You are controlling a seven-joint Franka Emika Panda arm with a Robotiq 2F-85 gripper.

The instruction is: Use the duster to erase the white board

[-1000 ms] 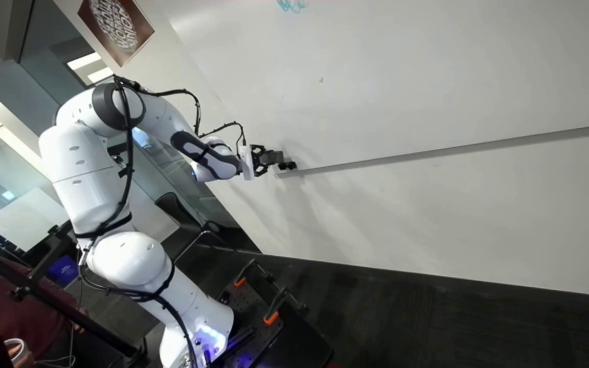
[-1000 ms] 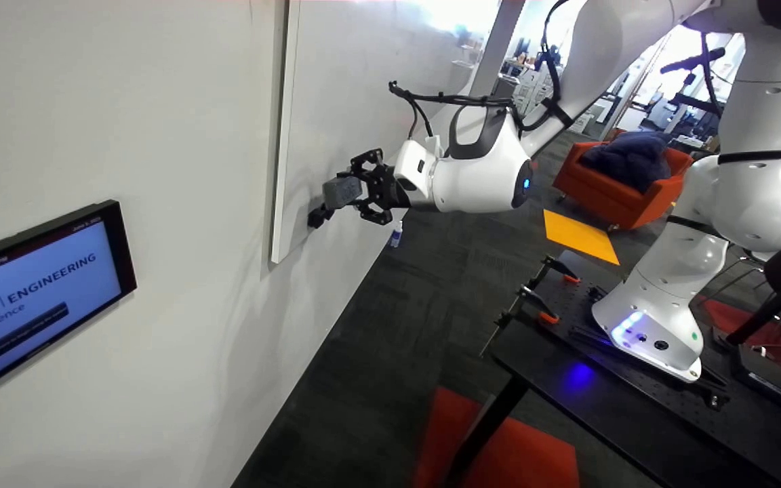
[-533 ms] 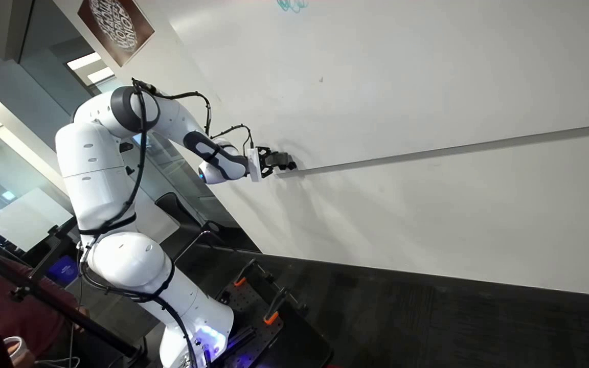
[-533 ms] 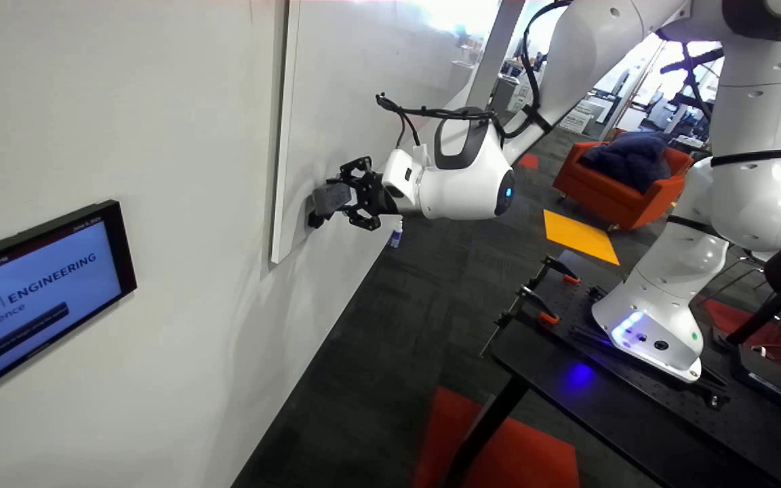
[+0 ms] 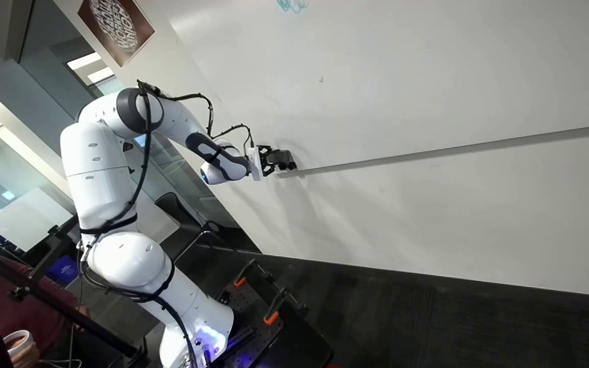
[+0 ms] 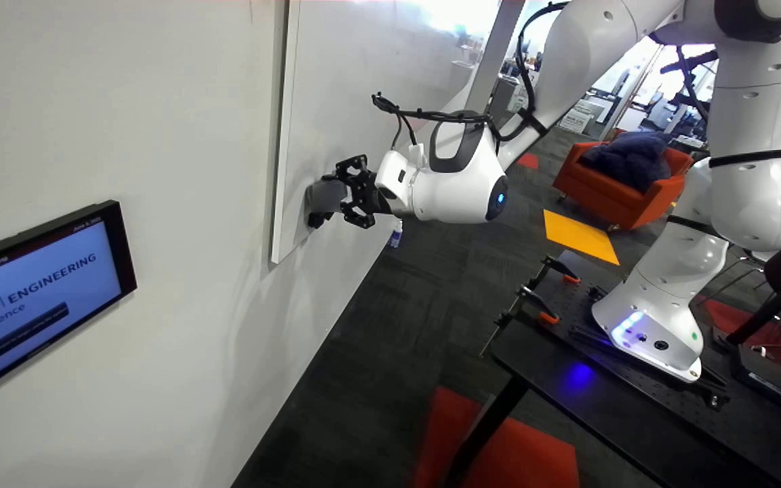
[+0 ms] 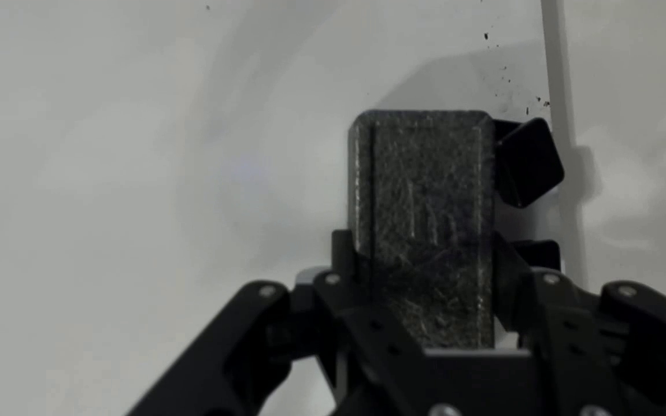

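My gripper (image 7: 424, 260) is shut on the duster (image 7: 425, 190), a dark grey felt block, with one finger along each long side. In both exterior views the duster (image 5: 282, 156) (image 6: 326, 196) is up at the white board (image 5: 402, 76), near its lower corner. Whether its far face presses on the surface is hidden. A blue-green scribble (image 5: 292, 5) shows high on the board, and a small dark mark (image 5: 320, 79) lies below it. The wrist view shows a pale bluish smudge (image 7: 246, 167) to the left of the duster.
Two small black blocks, one of them a tilted block (image 7: 529, 164), sit beside the duster near the board's grey edge strip (image 5: 453, 150). A lit screen (image 6: 45, 291) hangs on the adjoining wall. The arm's base stands on a black table (image 6: 634, 420).
My gripper has carried the duster towards the white board, up to its surface. Most of that travel came in the first half second, with only a slight shift since.
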